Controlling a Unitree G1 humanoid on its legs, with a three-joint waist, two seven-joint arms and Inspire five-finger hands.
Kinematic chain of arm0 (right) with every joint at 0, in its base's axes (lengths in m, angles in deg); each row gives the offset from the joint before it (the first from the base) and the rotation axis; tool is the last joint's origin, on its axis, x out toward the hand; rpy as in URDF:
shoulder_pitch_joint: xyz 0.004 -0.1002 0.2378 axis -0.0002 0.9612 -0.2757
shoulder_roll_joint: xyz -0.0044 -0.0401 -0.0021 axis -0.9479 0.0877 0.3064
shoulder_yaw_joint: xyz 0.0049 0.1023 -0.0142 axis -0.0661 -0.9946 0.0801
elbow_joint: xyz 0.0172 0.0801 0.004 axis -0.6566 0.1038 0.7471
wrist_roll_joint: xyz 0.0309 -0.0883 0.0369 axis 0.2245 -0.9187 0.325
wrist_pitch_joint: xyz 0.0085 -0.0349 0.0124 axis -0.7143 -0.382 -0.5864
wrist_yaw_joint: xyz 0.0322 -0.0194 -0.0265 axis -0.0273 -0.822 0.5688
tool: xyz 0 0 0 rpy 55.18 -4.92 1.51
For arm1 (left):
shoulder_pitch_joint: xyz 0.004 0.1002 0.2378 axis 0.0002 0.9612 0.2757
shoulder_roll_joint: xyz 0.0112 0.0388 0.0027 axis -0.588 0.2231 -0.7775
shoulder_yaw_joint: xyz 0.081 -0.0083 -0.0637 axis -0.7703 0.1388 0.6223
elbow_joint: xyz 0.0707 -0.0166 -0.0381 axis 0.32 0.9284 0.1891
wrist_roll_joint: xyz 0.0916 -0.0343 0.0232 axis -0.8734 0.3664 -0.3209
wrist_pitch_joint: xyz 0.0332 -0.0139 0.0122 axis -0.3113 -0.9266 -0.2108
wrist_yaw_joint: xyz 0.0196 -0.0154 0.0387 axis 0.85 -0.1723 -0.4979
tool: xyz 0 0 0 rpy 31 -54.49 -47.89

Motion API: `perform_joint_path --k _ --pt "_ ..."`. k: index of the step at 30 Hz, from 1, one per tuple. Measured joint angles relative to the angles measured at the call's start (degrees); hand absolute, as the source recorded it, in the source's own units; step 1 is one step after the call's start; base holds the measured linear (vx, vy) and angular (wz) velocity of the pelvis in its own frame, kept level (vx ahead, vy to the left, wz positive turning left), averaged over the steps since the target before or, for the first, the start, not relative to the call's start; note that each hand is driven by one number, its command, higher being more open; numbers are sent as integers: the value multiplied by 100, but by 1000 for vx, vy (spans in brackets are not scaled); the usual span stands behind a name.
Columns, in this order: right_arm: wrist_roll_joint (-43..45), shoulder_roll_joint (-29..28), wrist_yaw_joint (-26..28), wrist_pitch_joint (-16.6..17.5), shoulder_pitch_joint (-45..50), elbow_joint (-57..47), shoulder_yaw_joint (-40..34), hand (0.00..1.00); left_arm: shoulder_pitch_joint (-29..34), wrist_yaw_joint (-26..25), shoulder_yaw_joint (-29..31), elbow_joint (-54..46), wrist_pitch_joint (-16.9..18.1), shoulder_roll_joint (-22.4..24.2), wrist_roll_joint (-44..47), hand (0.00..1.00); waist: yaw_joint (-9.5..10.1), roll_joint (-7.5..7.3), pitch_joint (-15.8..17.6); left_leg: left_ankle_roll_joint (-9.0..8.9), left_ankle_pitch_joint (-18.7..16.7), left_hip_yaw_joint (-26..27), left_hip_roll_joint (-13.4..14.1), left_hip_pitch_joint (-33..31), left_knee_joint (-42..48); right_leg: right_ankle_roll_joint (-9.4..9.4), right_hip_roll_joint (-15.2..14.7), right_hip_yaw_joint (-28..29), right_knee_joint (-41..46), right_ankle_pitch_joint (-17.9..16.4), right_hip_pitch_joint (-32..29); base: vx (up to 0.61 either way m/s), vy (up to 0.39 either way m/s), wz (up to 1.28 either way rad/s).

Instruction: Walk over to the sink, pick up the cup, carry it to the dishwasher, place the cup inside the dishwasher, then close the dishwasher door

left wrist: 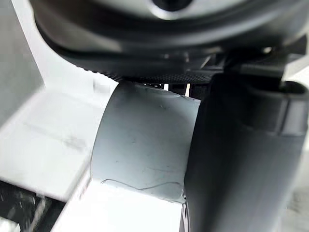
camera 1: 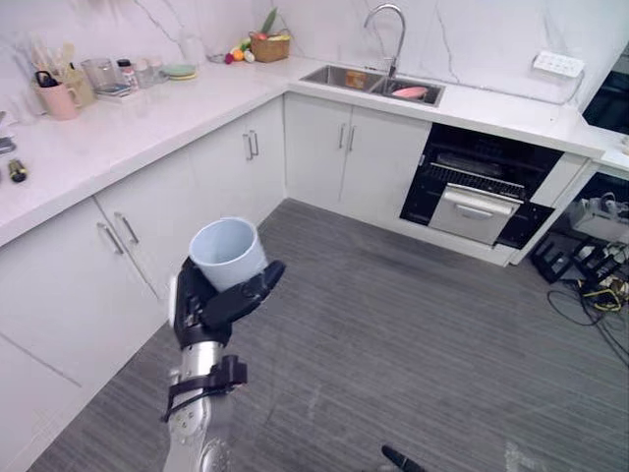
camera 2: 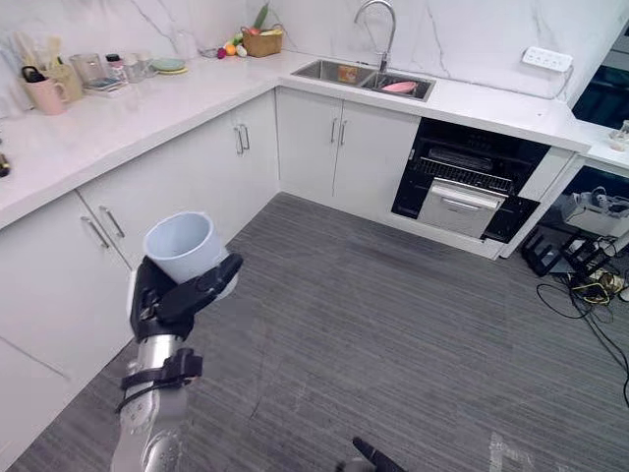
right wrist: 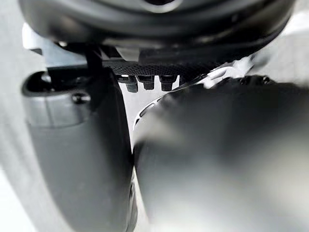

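White cabinets (camera 1: 324,147) and a pale marble counter (camera 1: 118,138) are seen along the left and top of the frame, with a grey striped floor (camera 1: 413,324) below. A sink (camera 1: 329,75) is set into the counter at upper centre, and a dishwasher (camera 1: 482,182) is seen open at upper right, its dark inside exposed. A pale cup (camera 1: 228,251) is held upright at lower left, mouth up, with the left hand (camera 1: 208,307) curled round its lower wall. The right hand (camera 1: 398,458) is glimpsed at the bottom edge; it is fully open. The carrying step is judged to be in hand, since the cup is lifted and the dishwasher lies well apart across the floor. A walk toward the upper right is called for next, with the cup kept level, before it can be lowered into the open dishwasher.
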Motion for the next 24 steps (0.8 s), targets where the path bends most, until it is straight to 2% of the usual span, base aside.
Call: perform_joint_path --k 1,2,3,4,5,6,8,9,10,11,12,13,14,15,16,17,18,19,20,22,24 --pt "-2 -16 56 -50 64 -260 -25 100 -43 44 -146 0 0 33 0 0 -98 110 70 -96 -203 -41 134 266 140 26 106 68 -819 273 -110 593 -91 51" --pt "-36 -6 123 -96 137 -442 -43 100 -45 89 -288 -8 21 47 -23 0 -102 181 108 -228 -493 -2 262 488 365 145 231 283 -1495 664 -163 597 -106 43" --pt "-75 -12 158 -100 170 -500 -30 100 -22 110 -357 -26 48 50 -82 0 -95 179 109 -311 -673 18 304 584 494 131 240 370 -1646 872 -215 505 -104 40" --pt "-135 -20 205 -99 203 -587 -15 100 43 157 -425 -64 118 69 -201 0 -100 163 111 -402 -982 56 367 719 724 48 204 469 -1563 1210 -273 580 -189 57" --pt "-328 -12 216 -111 243 -683 53 100 191 187 -441 -180 235 55 -399 0 -125 27 48 -556 -1402 -50 345 959 966 -315 90 600 -1163 1577 -241 613 -240 59" --pt "-371 -13 193 -126 228 -685 129 100 198 209 -417 -182 309 44 -423 0 -115 -15 21 -601 -1523 -82 334 1025 1043 -332 74 702 -1032 1722 -269 630 -276 45" --pt "-375 273 231 -215 82 -694 121 100 213 252 -353 -146 350 219 -419 0 -93 351 36 -665 -1674 -12 694 1045 1429 -379 232 445 -429 1041 -360 524 -281 18" --pt "-379 293 223 -291 4 -699 114 100 201 262 -328 -150 358 240 -371 0 -103 449 27 -696 -1601 27 929 918 1953 -484 372 317 -254 712 -302 664 -394 2" --pt "-437 308 201 -452 -5 -800 121 100 196 263 -357 -152 358 278 -308 0 -75 520 79 -677 -1184 33 1261 598 3120 -640 635 214 -240 346 -4 541 -352 -8" --pt "-456 307 182 -473 -4 -815 122 100 196 264 -356 -153 358 293 -302 0 -57 516 101 -701 -1014 14 1324 496 3414 -660 681 193 -256 295 83 484 -345 -12" --pt "-508 322 147 -539 15 -878 137 100 214 314 -391 -151 353 346 -209 0 -58 558 178 -730 21 -127 1576 -54 4635 -711 851 103 -455 151 445 425 -293 0" --pt "-522 342 102 -573 74 -951 204 100 273 414 -429 -145 343 445 -196 0 -52 554 218 -734 542 -134 1853 -750 5763 -747 1034 57 -818 129 811 408 -271 8" --pt "-523 350 76 -588 119 -968 253 100 296 464 -443 -147 339 460 -193 0 -42 584 220 -679 508 -86 1939 -1104 6220 -748 1092 47 -1025 129 1025 422 -242 11" --pt "-504 365 43 -622 224 -980 357 100 370 592 -446 -147 337 458 -150 0 29 504 273 -488 382 60 1970 -1695 6666 -735 1157 42 -1505 140 1480 442 -227 4" --pt "-479 393 38 -656 303 -954 438 100 416 695 -433 -152 337 461 -49 0 157 468 284 -335 169 352 1966 -2139 6477 -599 1210 66 -2017 261 1892 531 -243 -6" --pt "-466 427 42 -664 308 -904 480 100 420 729 -419 -154 337 463 17 0 231 448 259 -310 43 519 1964 -2326 6197 -591 1239 104 -2249 339 2051 542 -200 -29" --pt "-461 490 62 -683 231 -773 538 100 419 801 -337 -171 341 491 60 0 348 463 226 -317 -184 822 1944 -2567 5373 -716 1303 243 -2588 465 2307 567 -153 -52" --pt "-468 539 69 -678 45 -532 622 100 428 809 -249 -160 342 494 122 0 424 453 231 -355 -232 974 1792 -2586 4051 -755 1323 408 -2770 493 2559 501 -100 -58" --pt "-473 571 53 -677 -35 -417 691 100 445 797 -223 -151 341 502 142 0 427 449 231 -414 -174 982 1662 -2527 3253 -754 1319 483 -2853 493 2676 503 -47 -54" --pt "-473 620 45 -660 -205 -210 782 100 525 797 -302 -149 343 504 138 0 433 454 227 -471 295 826 1347 -2413 1298 -648 1310 713 -3087 430 2997 423 15 -53" --pt "-489 616 41 -616 -229 -100 799 100 594 798 -573 -94 345 486 134 0 520 440 207 -450 990 722 1182 -2475 710 -428 1274 1090 -3149 192 3303 462 114 -80"
